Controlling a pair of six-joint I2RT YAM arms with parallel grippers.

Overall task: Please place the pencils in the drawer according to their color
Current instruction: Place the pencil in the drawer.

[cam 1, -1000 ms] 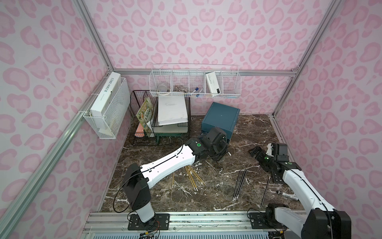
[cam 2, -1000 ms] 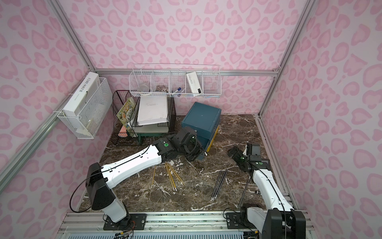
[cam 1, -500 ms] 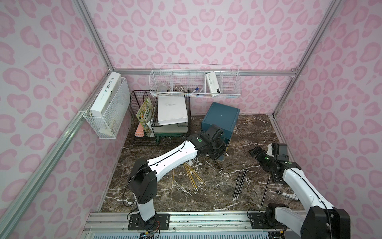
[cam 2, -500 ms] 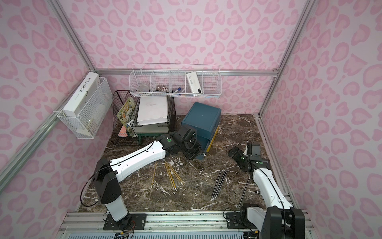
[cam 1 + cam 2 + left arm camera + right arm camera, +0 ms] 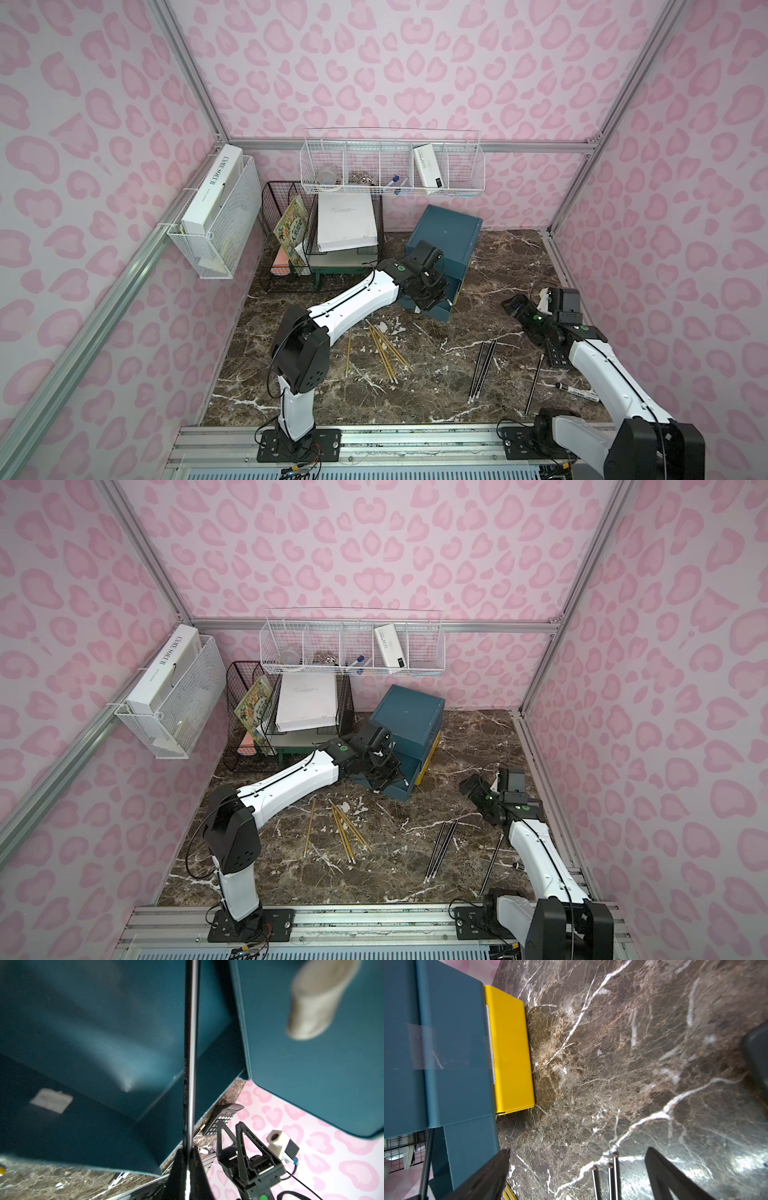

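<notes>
gripping black pencil (image 5: pixel 190 1043) over teal drawer (image 5: pixel 104 1130)

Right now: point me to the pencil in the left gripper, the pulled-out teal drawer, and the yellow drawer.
black pencil (image 5: pixel 190 1053): left wrist view, mid-shaft.
pulled-out teal drawer (image 5: pixel 471 1145): right wrist view, outer wall.
yellow drawer (image 5: pixel 509 1053): right wrist view, middle of the yellow panel.

The left arm (image 5: pixel 357 297) has reared up: its elbow has swung in toward the middle of the table, and the lower link now stands nearly upright over the base. The left gripper (image 5: pixel 430 297), pinched on a black pencil (image 5: pixel 190 1043), has crept a little toward the black wire file rack (image 5: pixel 282 199), over the open teal drawer (image 5: pixel 446 307).
</notes>
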